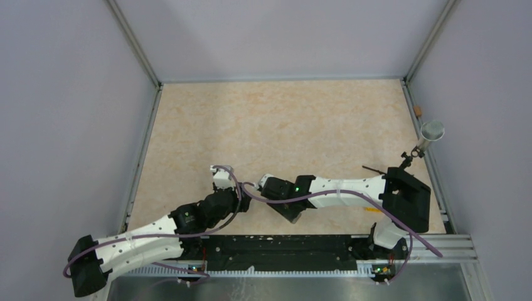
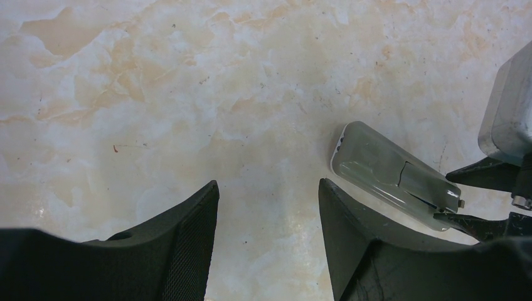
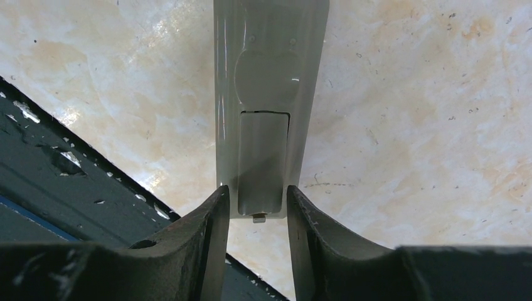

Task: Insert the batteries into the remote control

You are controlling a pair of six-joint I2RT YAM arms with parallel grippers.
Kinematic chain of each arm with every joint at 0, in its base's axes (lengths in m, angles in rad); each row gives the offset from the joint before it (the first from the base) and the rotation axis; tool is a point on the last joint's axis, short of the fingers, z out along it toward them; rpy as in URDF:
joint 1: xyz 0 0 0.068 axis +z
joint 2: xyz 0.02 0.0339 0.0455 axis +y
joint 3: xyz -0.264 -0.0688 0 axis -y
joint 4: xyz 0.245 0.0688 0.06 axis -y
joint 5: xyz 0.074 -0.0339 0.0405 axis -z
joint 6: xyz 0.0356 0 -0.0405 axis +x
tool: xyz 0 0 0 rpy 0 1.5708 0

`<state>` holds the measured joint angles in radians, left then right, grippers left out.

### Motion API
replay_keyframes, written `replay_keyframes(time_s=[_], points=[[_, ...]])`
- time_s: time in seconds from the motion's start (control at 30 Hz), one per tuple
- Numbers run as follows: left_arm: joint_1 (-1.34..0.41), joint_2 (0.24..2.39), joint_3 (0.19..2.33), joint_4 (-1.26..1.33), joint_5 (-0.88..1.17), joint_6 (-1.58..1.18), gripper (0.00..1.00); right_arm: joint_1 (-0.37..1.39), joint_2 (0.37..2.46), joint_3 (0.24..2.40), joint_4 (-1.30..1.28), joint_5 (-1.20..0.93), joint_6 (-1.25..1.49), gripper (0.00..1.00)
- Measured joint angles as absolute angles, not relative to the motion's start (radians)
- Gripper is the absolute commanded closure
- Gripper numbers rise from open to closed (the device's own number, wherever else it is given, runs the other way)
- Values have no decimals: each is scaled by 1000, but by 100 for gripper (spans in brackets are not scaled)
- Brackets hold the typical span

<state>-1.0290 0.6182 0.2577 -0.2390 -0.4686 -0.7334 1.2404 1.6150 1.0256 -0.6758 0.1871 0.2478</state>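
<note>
Beige marbled tabletop (image 1: pixel 276 119), pale lilac walls (image 1: pixel 63 94) around. Slim grey plastic remote control (image 3: pixel 266 94), back showing, end under open right gripper (image 3: pixel 256 191); left gripper (image 2: pixel 268 185) spread wide just beside.

No text, brand, number or sign is showing legibly in any of the three views (the remote control (image 3: pixel 270 75) is presenting only its plain grey back to both wrist cameras, and no lettering is coming through on it).
</note>
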Motion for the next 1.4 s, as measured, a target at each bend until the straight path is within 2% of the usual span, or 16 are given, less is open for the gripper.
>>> replay_keyframes(time_s=[0.27, 0.47, 0.57, 0.73, 0.8, 1.4], points=[[-1029, 627, 258, -238, -468, -733, 39, 1240, 1610, 1026, -678, 218, 263, 56], [-1029, 627, 258, -237, -468, -733, 40, 1240, 1544, 1023, -675, 236, 282, 59], [-1029, 627, 258, -237, -468, -733, 40, 1240, 1492, 1015, -668, 239, 294, 67], [-1029, 627, 258, -237, -468, -733, 40, 1240, 1433, 981, -654, 242, 317, 93], [-1029, 627, 258, -237, -468, -733, 40, 1240, 1431, 968, -649, 241, 326, 100], [-1029, 633, 258, -236, -464, -732, 40, 1232, 1450, 915, -558, 196, 345, 100]])
